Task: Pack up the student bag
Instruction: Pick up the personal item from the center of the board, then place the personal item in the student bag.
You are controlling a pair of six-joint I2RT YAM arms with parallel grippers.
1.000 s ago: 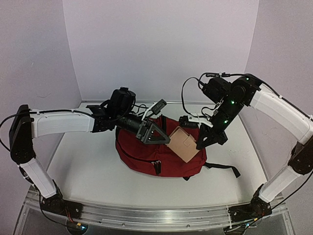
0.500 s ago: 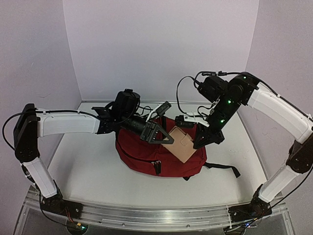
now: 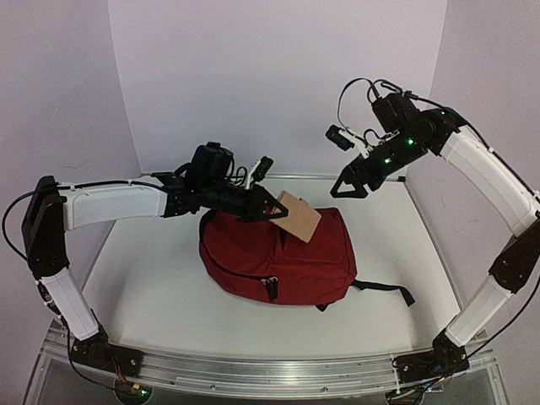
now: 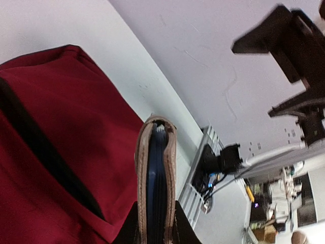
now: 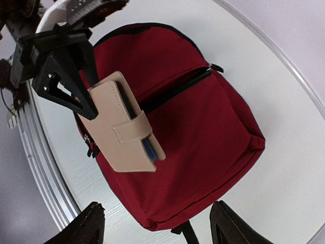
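Jaws of the left gripper (image 3: 268, 208) are clamping on one end of a tan notebook (image 3: 297, 217), a strap-closed cover with blue pages showing at its edge. They are holding it in the air, tilted, just above the rear part of the student bag (image 3: 278, 257). Pinching it by the end is leaving most of the cover free, which I judge suits feeding it edge-first into an opening.

The right gripper (image 3: 350, 184) is hanging with its jaws wide apart and nothing between them. It is raised well above the bag's far right side, probably to give the left arm room while its wrist camera is looking down on the work.

The dark red bag is lying flat on the white table (image 3: 143, 278) between the two arms, straps trailing at the near right. Its black zip (image 5: 175, 89) is gaping as a narrow dark slit beside the notebook. The soft fabric is likely to sag shut, so the free gripper may be needed to hold the mouth open.
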